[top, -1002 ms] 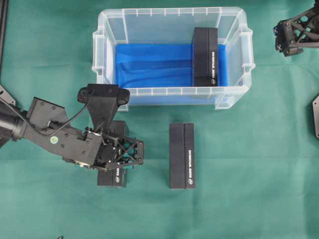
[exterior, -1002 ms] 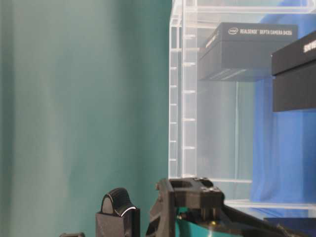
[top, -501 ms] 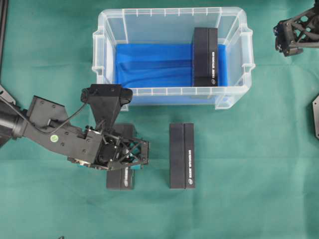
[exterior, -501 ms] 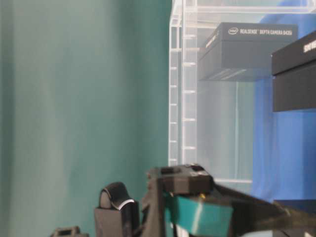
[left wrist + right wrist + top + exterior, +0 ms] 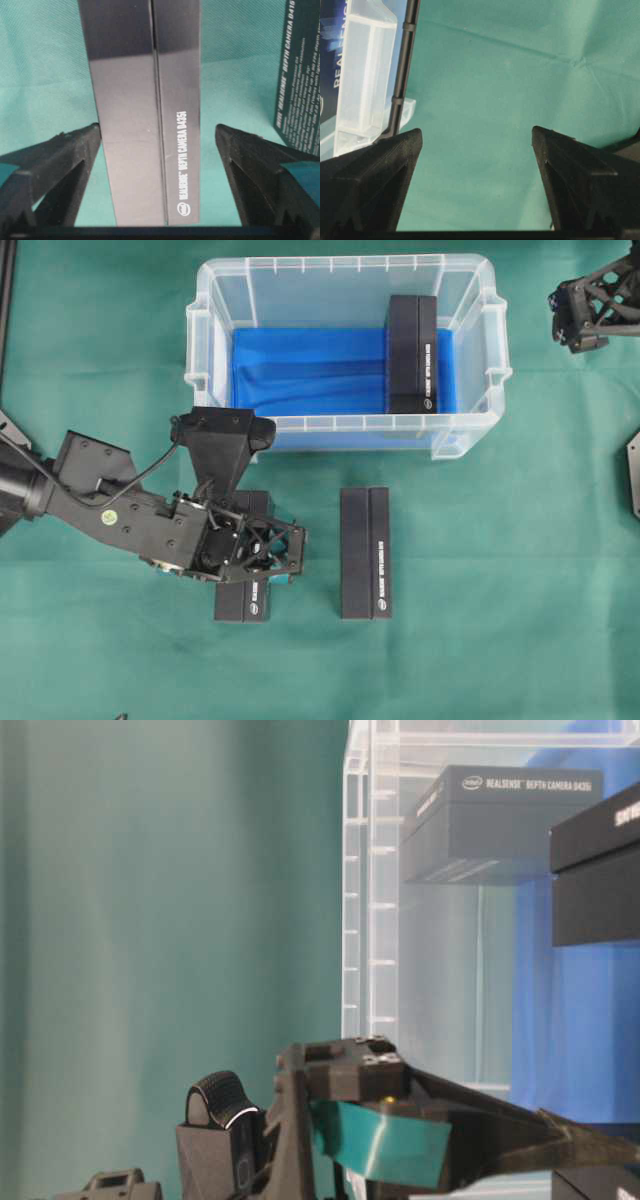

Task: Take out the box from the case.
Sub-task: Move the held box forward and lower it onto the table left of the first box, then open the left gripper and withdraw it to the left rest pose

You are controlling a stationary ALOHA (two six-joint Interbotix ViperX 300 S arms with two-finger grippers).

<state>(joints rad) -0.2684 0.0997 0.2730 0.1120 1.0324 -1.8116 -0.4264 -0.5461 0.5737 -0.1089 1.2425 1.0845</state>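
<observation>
On the green-covered tabletop, in front of the case, the left claw hangs over a black box that lies flat on the cloth. From the left wrist camera the picture is clear: the box runs lengthwise between the two fingers, and green cloth shows in a gap on its right side, so the claw stands wide and is not squeezing it. White print on the box's edge reads as a RealSense depth camera label. Just to the right lies a second black box, parallel to the first and apart from it; its printed side peeks into the left wrist view at the far right.

Up in the case, a translucent plastic bin with a blue cloth across its floor, one more black box sits at the right end on that cloth. Through the clear wall in the table-level view, that box shows with its RealSense lettering.

Over at the top right corner of the overhead view, the right claw waits well away from the case. Its wrist camera shows the fingers spread apart with only green cloth between them, and the corner of the case off to the left.
</observation>
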